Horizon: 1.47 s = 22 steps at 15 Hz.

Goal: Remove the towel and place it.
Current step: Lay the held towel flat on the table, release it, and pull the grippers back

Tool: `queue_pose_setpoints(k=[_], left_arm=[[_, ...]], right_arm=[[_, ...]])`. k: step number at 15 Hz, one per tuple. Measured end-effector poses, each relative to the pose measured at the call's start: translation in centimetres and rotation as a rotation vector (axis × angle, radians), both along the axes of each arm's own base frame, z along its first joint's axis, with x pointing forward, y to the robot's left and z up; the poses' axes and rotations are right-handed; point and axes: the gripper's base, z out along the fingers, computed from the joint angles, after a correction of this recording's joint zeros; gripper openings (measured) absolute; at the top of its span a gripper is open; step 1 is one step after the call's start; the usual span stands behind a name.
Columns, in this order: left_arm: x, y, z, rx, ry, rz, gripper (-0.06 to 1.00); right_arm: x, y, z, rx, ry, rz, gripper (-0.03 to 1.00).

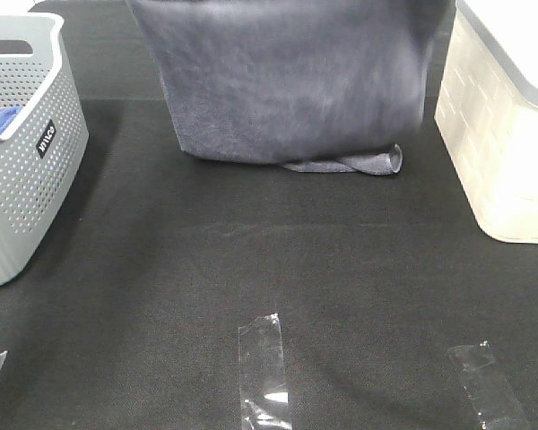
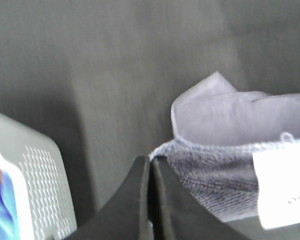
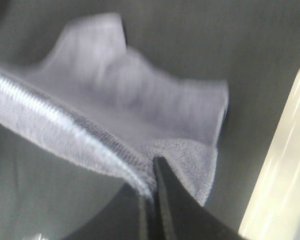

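The left tool (image 2: 151, 162) is clenched: we see its two dark jaws pressed together on a corner of the towel (image 2: 215, 192), right at the lighter stitched hem. A white label (image 2: 281, 190) sits on the cloth just beside that corner. The right tool (image 3: 153, 175) is likewise clamped on the towel's hem, with the terry edge folding over one jaw; this view is blurred, so we cannot make out finer detail.

From the high camera neither tool is in view, but we see the towel (image 1: 287, 81) hanging as a broad slate-grey sheet from the top edge of the picture, spread wide and roughly centred between the two containers. Its lower edge touches the black counter (image 1: 251, 269), where a bit of cloth lies bunched and folded toward the right-hand corner.

At the left of the counter stands a grey perforated basket (image 1: 22, 197) with a blue cloth (image 1: 0, 115) inside it; the towel is apart from it. At the right stands a cream bin (image 1: 502, 143), also clear of the towel. Nearer the front edge we note strips of clear tape (image 1: 262, 358) stuck flat on the counter.
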Motion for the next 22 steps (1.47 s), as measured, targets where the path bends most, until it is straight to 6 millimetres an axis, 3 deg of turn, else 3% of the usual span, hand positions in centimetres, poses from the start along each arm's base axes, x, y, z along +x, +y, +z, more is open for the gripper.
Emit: queue_pose_setpoints(k=[2, 5, 7, 8, 13, 17, 18, 22], left_arm=[[-1.1, -0.6, -1.1, 0.01, 0.065, -0.02, 0.0], [-5.0, -2.3, -3.0, 0.062, 0.198, -0.083, 0.0], [-8.5, -3.2, -4.1, 0.1, 0.281, -0.131, 0.0], [-11.2, -3.7, -4.6, 0.122, 0.328, -0.161, 0.0], [-20.0, -4.5, -5.5, 0.151, 0.431, -0.186, 0.0], [-26.2, -5.2, -7.5, 0.18, 0.52, -0.165, 0.0], [-28.5, -5.8, -8.3, 0.192, 0.558, -0.178, 0.0], [-34.3, -7.0, -11.0, 0.258, 0.65, -0.18, 0.0]], right_arm=[[-1.3, -0.3, -2.0, -0.012, 0.094, -0.002, 0.0], [-4.3, -0.7, -3.9, -0.006, 0.203, 0.0, 0.0], [-7.0, -1.2, -4.8, -0.004, 0.267, 0.0, 0.0], [-9.5, -1.6, -5.3, 0.002, 0.309, 0.0, 0.0], [-18.2, -3.2, -7.6, 0.009, 0.431, -0.005, 0.0], [-24.2, -4.0, -8.4, 0.068, 0.442, -0.031, 0.0], [-25.9, -4.4, -8.5, 0.082, 0.427, -0.055, 0.0], [-29.4, -4.7, -9.0, 0.144, 0.404, -0.073, 0.0]])
